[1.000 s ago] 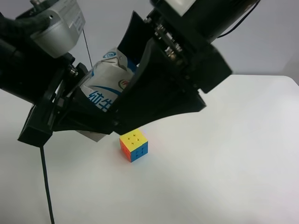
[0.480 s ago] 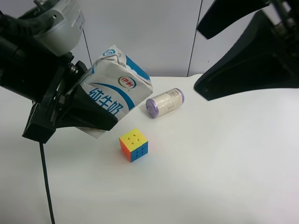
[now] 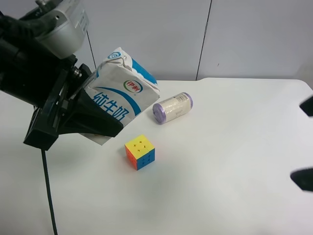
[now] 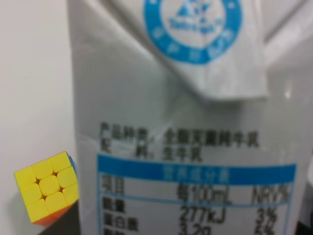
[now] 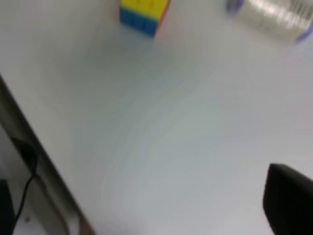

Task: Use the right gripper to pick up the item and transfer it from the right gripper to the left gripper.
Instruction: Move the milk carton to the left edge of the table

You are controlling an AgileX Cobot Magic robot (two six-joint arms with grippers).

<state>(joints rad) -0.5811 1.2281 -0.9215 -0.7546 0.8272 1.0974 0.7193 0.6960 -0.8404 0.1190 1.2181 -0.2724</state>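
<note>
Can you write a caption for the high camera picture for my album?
The left tool holds the carton above the table, near a cube and a roll.

The white, blue-and-green-printed milk carton (image 3: 124, 93) is tilted and held aloft, clamped in the left gripper (image 3: 103, 117). The right gripper (image 3: 305, 142) stands wide open, empty, well apart.

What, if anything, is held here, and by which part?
The left pincer is shut on the milk carton, gripping its lower body near the base; the right pincer is open and empty.
</note>
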